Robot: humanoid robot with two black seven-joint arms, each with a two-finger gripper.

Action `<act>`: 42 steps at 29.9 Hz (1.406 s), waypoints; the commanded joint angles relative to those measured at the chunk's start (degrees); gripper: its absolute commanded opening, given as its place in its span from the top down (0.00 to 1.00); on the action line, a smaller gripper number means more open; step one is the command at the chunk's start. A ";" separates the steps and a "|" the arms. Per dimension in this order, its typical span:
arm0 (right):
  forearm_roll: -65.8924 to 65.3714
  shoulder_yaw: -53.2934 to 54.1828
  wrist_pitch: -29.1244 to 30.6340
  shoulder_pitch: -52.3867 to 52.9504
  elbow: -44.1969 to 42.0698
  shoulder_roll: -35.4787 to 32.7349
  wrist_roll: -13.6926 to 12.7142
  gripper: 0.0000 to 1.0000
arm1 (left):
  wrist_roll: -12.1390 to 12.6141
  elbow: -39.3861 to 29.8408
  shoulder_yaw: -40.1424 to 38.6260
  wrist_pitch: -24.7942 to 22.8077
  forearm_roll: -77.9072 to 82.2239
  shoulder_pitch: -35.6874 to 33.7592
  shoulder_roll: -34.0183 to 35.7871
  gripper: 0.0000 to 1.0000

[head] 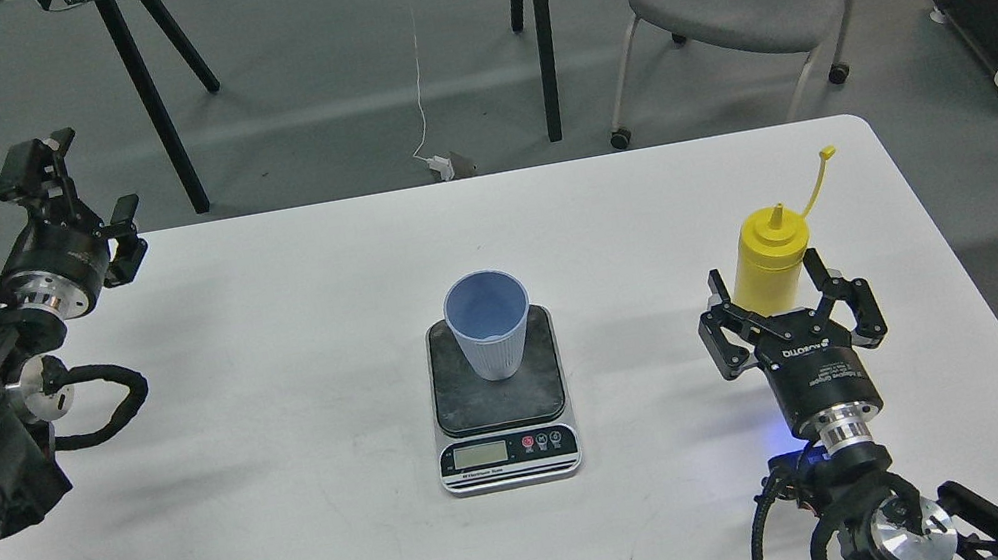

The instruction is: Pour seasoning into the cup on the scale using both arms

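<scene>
Down at the lower right of the frame, the right gripper (774, 300) has its two black fingers spread wide, one on either side of the yellow seasoning bottle (768, 260). The jaws look open and around the bottle's lower body, not pressing it as far as I can tell. The bottle stands upright on the white table (285, 458), nozzle up, with its thin cap strap curling off toward the upper right.

To my eye the step in hand is letting go of the bottle. It is soft squeeze plastic, round and smooth, so the fingers should stay wide and draw back clear of the body; a hard pinch with the nozzle uncapped could push seasoning out.

The light-blue cup (489, 322) sits in the centre of the frame on the dark mottled platform of the scale (500, 399), upright, ribbed and tapered, its mouth open and fairly wide. It looks light and may tip if nudged by the nozzle. The scale's silver front, small display and round buttons face the near edge.

The left gripper (100, 225) hangs at the upper left, well apart from everything; it is seen side-on and dark, so I cannot tell how its jaws stand.
</scene>
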 commanded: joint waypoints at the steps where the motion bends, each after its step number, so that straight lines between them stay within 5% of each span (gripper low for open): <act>1: 0.07 0.76 0.00 -4.20 2.92 -4.66 0.06 0.01 | 0.00 -0.08 0.00 0.01 0.00 -0.05 -0.10 0.01; 12: -0.10 5.50 0.00 -9.14 -0.84 -23.46 -0.12 0.01 | 0.00 -0.08 -0.09 0.01 0.00 0.04 -0.10 0.01; 20: -8.17 0.08 0.00 14.65 -20.69 -41.68 -2.23 0.01 | 0.00 -0.17 -0.44 0.01 -0.09 -0.92 -0.18 0.01; 25: -16.35 -14.94 0.00 39.00 -33.01 -37.56 -6.00 0.01 | 0.00 -0.17 -0.61 0.01 -0.09 -1.80 -0.80 0.01; 30: -16.54 -27.44 0.00 52.29 -36.28 -29.40 -6.18 0.01 | 0.00 -0.17 -0.53 0.01 -0.09 -2.77 -0.98 0.01; 42: -16.18 -20.16 0.00 48.45 -31.09 -16.37 -5.48 0.01 | 0.00 -0.25 0.00 0.01 0.44 -7.16 -0.89 0.01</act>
